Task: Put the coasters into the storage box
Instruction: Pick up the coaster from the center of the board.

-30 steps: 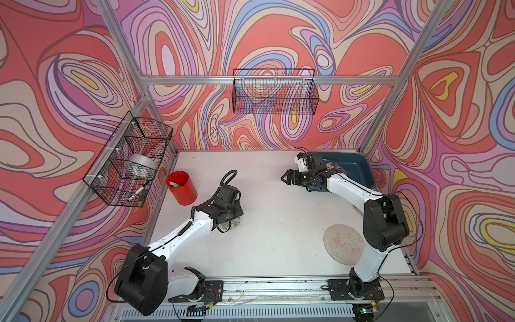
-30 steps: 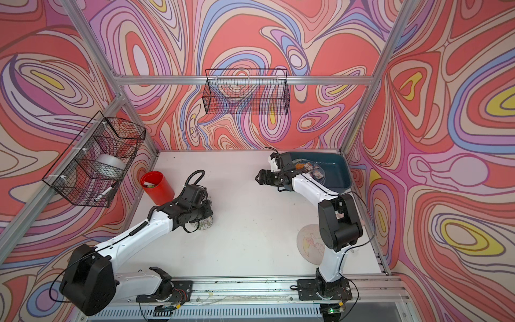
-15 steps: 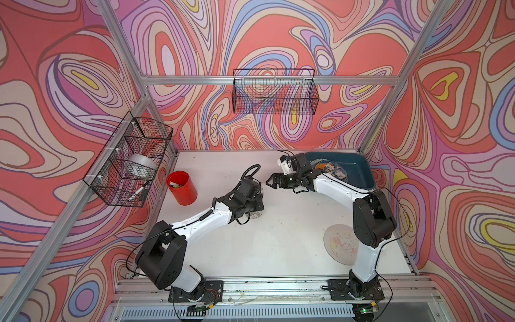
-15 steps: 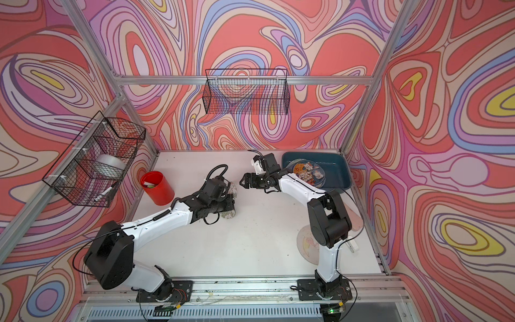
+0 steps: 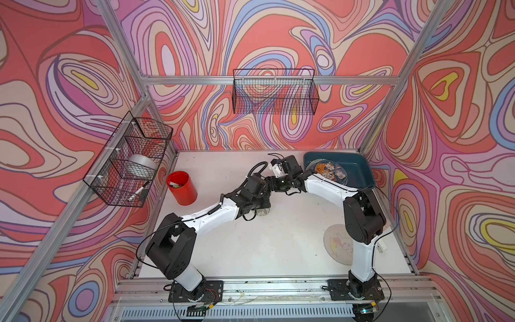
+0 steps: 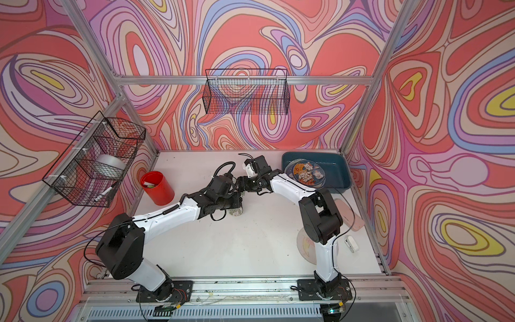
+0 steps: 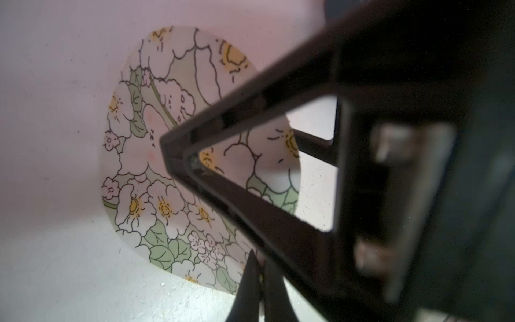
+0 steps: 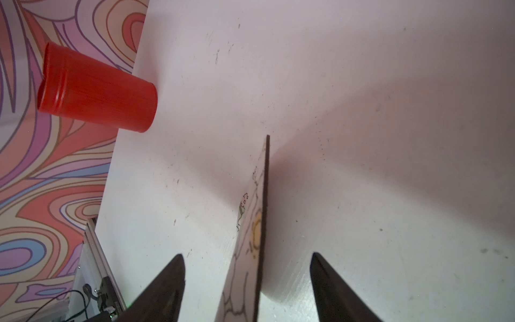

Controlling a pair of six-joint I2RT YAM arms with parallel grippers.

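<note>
In both top views the left hand (image 5: pixel 260 207) clenches the flowered coaster (image 5: pixel 263 213) over the middle of the counter (image 5: pixel 264 251). A coaster stack (image 5: pixel 328 171) lies in the blue box (image 5: pixel 358 169) at the far right corner. Left wrist: fingertips (image 7: pixel 250 278) pinch the flowered coaster's rim. Right wrist: the right hand (image 8: pixel 247 254), released, straddles the edge-on coaster without touching.

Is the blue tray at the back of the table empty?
No, in a top view the storage box holds round coasters printed with cartoon animals.
</note>
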